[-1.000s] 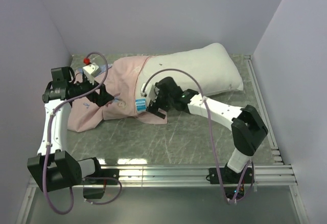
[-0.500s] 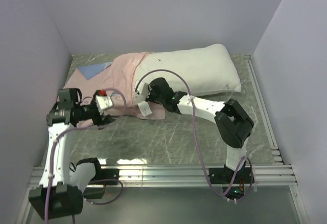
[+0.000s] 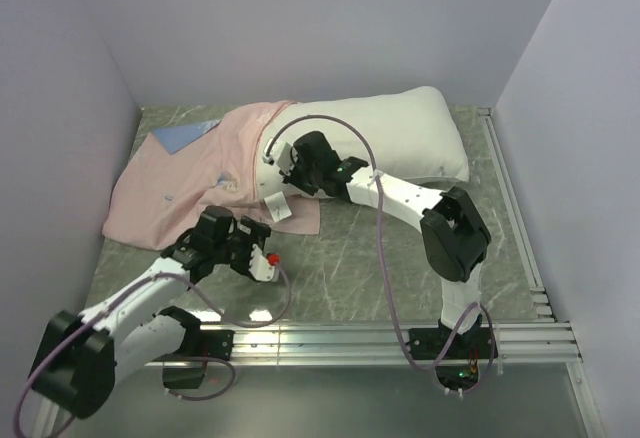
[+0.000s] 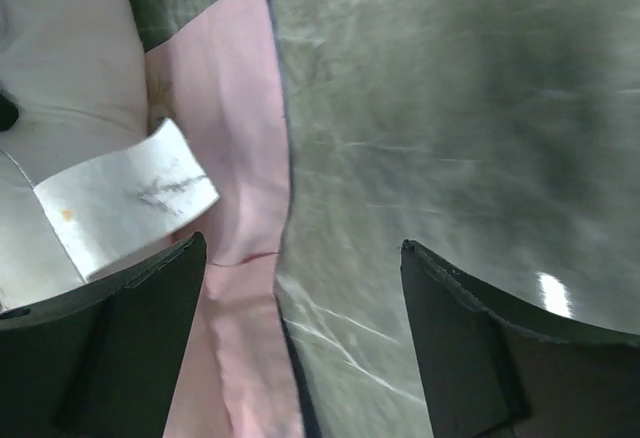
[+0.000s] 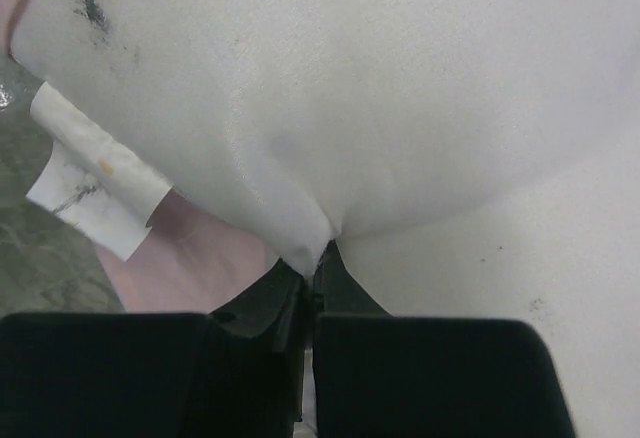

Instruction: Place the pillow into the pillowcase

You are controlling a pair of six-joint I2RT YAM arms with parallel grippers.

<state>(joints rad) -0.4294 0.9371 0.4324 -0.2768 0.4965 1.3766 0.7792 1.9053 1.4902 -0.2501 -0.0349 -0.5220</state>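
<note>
A grey-green marbled counter [image 3: 400, 258] carries everything. The large plump white rectangular pillow [image 3: 400, 133] lies along its far side, from the middle to the right. The pillow's left end meets the thin pale pink pillowcase [image 3: 175, 183], whose cloth laps over that end; how far the pillow sits inside, I cannot tell. The pillowcase lies rumpled over the far left of the counter, pink side up, with a blue corner [image 3: 180, 138] showing at its far edge. The white right arm [image 3: 400, 193] reaches in from the right to the pillow's near left edge. Its jaws are closed tight, and the right wrist view shows a pucker of the pillow's white fabric pinched between them. The left arm [image 3: 150, 298] lies low at the near left. Its jaws stand wide apart and hold nothing, poised above the pillowcase's near hem and bare counter. A small white paper-like tag [image 3: 279, 208] sticks out at the pillow's edge, just beside the right jaws.
</note>
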